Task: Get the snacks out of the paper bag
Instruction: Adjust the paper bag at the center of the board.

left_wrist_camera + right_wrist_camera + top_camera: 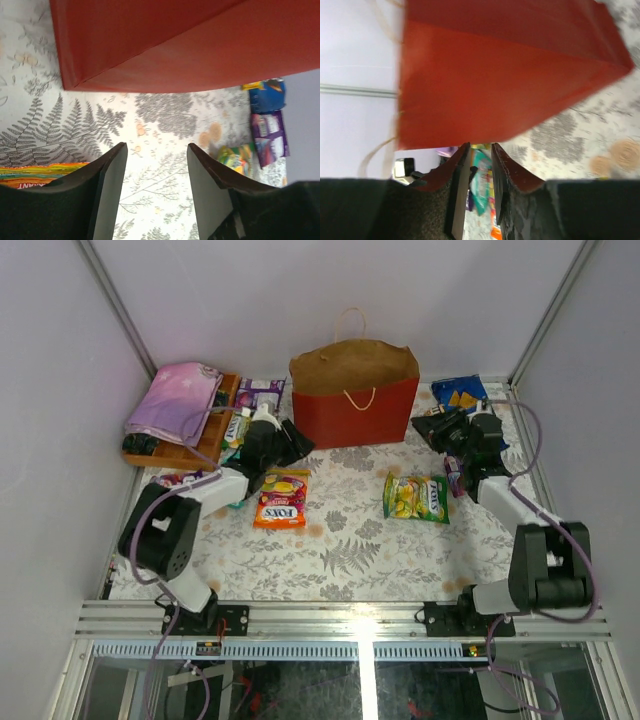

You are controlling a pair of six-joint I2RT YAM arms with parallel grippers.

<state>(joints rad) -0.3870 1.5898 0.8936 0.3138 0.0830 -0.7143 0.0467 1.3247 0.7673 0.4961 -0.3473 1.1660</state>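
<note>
Snacks (281,500) lie scattered on the worktop (350,540); the paper bag (355,390) stands upright, far centre. Left hand (157,150) half-wide, right hand (480,147) narrow, both empty, flank its base. Next, likely: rise over its rim, check inside.

Orange candy packet (279,502), top view: the brand "FOX'S" is showing in white letters across its lower half.
Orange candy packet (37,174), left wrist view: red capitals ending in "ANT" are peeking out along its bottom edge, and the start of the word is running out of the picture.
Yellow-green packet (416,496): its print is coming out too small to read.
Blue bag (459,393): its logo is blurring and no word is reading clearly.
Purple-white packs (260,392): their lettering is showing only as illegible marks.
</note>
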